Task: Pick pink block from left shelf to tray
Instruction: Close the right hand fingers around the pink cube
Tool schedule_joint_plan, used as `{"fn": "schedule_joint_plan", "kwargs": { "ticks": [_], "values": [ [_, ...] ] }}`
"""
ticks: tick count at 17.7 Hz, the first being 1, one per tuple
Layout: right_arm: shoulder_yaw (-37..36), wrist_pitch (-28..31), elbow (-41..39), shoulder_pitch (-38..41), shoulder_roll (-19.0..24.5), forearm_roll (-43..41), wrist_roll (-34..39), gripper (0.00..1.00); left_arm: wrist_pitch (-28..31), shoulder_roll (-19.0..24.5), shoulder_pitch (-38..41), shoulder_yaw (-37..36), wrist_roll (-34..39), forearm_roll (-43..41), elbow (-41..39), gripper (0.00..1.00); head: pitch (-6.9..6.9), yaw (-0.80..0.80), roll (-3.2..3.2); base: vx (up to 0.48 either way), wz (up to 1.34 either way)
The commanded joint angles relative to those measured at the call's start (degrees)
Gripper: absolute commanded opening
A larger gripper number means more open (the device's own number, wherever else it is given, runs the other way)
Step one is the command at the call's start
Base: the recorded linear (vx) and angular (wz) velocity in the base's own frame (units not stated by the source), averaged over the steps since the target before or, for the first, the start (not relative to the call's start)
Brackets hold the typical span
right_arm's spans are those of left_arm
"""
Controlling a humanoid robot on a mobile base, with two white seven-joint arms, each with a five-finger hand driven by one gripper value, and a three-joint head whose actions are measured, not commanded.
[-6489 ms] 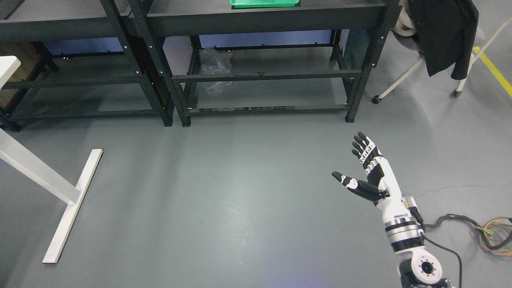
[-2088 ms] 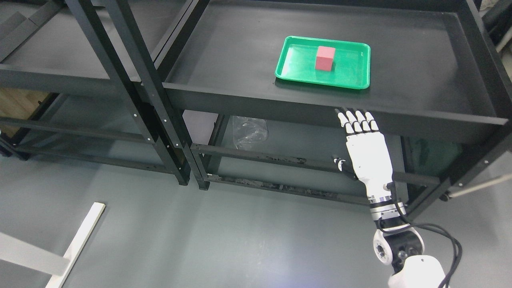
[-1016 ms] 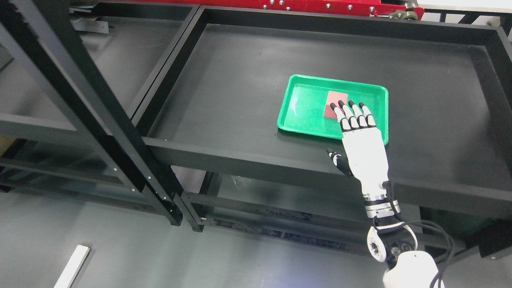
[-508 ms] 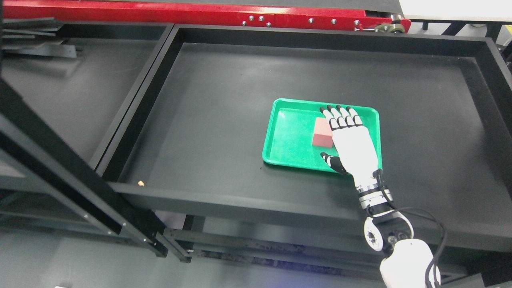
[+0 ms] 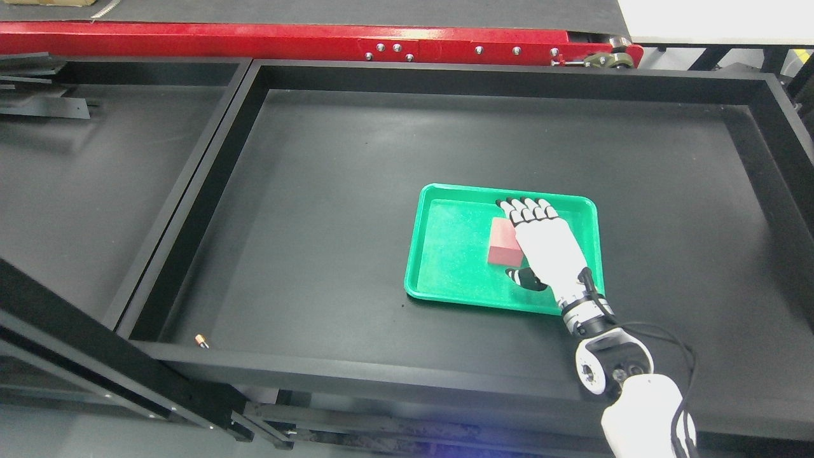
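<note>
Head view: the pink block (image 5: 505, 242) sits inside the green tray (image 5: 445, 254), which rests on the black shelf (image 5: 331, 210). The right hand (image 5: 544, 245) reaches in over the tray from the lower right, its back toward the camera. Its fingers (image 5: 528, 208) are stretched out flat and released, holding nothing; the block lies just to their left, partly hidden under the edge of the palm, with the thumb (image 5: 525, 278) spread out below it. Whether the palm actually touches the block cannot be told from this angle. The left hand is not in view.

The block looks like a small, stiff, solid-sided piece, probably foam or light wood, so likely light and not fragile. Its faces appear matt rather than glossy, so slipping should be a small risk. The sensible hold would be across two opposite flat sides, thumb on the near face and fingers on the far one, squeezing squarely so it does not twist out.

No brand, label or writing can be read on the block, the tray or the shelf. The red beam (image 5: 254, 39) beyond the fingers carries bolts and a metal fitting at its right end.
</note>
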Motion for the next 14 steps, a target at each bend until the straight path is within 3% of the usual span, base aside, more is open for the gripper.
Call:
{"fn": "schedule_joint_plan", "kwargs": {
  "ticks": [1,14],
  "values": [
    [0.25,0.12,2.96,-0.34,-0.94,-0.02,2.78,0.99,-0.03,1.0,-1.67,0.0,0.03,0.0,-1.0,1.0,0.0,0.0,0.0,0.101,0.0],
    [0.16,0.47,4.89,0.01,-0.94,0.51,3.04,0.96,-0.03,1.0,-1.67,0.0,0.03,0.0,-1.0,1.0,0.0,0.0,0.0,0.074,0.0]
  ]
}}
